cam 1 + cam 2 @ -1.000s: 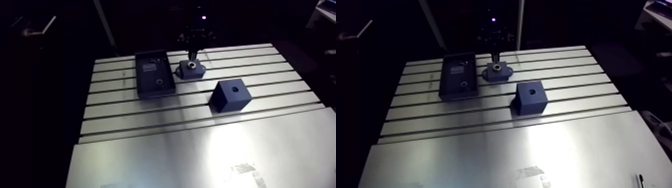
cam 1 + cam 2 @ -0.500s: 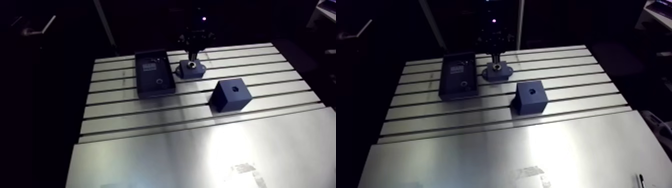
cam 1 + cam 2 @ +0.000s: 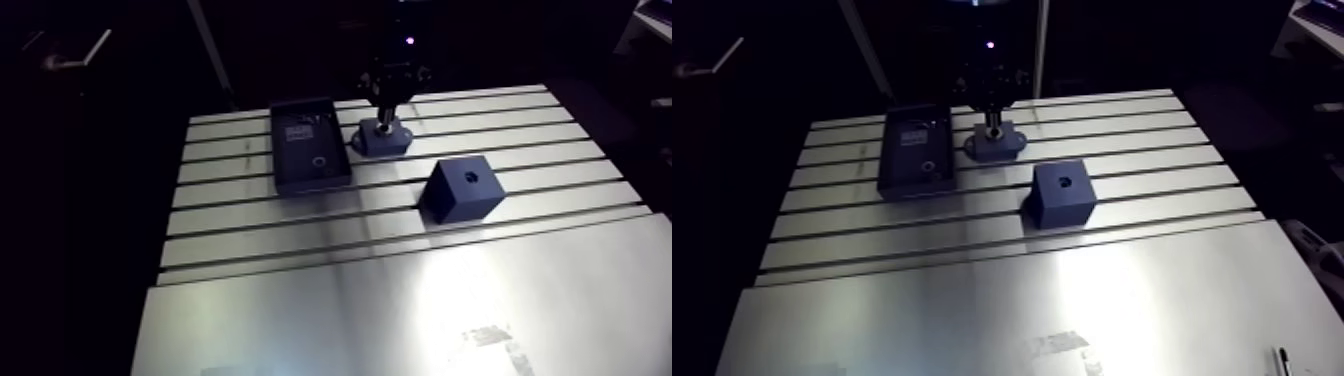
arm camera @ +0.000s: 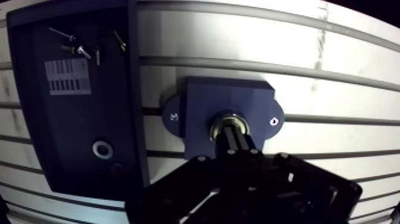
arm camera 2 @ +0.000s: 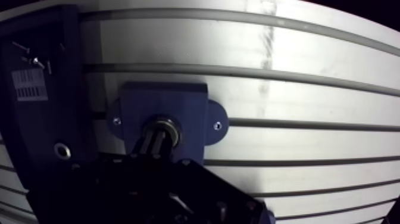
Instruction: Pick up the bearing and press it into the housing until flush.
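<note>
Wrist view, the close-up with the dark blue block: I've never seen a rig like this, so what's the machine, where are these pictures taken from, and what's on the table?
It is a single robot arm with a two-finger gripper. The wide pictures come from a camera standing apart from the arm, looking down over the slotted aluminium table. The close-ups come from a camera on the wrist, looking past the fingers.

Three dark blue things lie on the table. One is a flat tray holding a few loose screws, a label and a small ring. The second is a flanged housing. The third is a cube with a hole on top.

The fingers are closed together. Their tips are at the brass-coloured bearing, which sits in the housing's bore. Whether it sits flush, I cannot tell.
</note>
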`<state>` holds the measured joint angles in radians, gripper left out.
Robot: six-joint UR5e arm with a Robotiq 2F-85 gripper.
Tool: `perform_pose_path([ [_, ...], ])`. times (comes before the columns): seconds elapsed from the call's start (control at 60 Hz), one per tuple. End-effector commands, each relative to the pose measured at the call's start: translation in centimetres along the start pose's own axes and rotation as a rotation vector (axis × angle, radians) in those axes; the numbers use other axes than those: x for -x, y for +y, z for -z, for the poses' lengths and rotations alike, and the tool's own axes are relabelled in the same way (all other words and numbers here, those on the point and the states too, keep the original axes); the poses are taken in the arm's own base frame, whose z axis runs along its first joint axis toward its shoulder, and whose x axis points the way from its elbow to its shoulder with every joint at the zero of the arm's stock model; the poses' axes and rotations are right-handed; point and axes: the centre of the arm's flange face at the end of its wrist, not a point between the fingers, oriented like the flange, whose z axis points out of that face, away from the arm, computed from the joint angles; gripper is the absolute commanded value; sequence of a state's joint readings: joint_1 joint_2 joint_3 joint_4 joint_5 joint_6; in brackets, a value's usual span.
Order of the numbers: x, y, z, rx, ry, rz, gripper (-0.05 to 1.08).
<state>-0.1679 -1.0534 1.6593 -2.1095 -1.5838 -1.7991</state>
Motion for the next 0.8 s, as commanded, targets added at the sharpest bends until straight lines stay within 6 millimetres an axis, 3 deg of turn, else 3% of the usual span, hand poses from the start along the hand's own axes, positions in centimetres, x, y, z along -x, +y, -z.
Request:
perform_pose_path([
  [0.017,0.01,-0.03,-0.16,0.001,-0.003,0.005,1.08],
  [0.8,-0.19,0.01,-1.0,-0.001,-0.012,0.005,1.08],
])
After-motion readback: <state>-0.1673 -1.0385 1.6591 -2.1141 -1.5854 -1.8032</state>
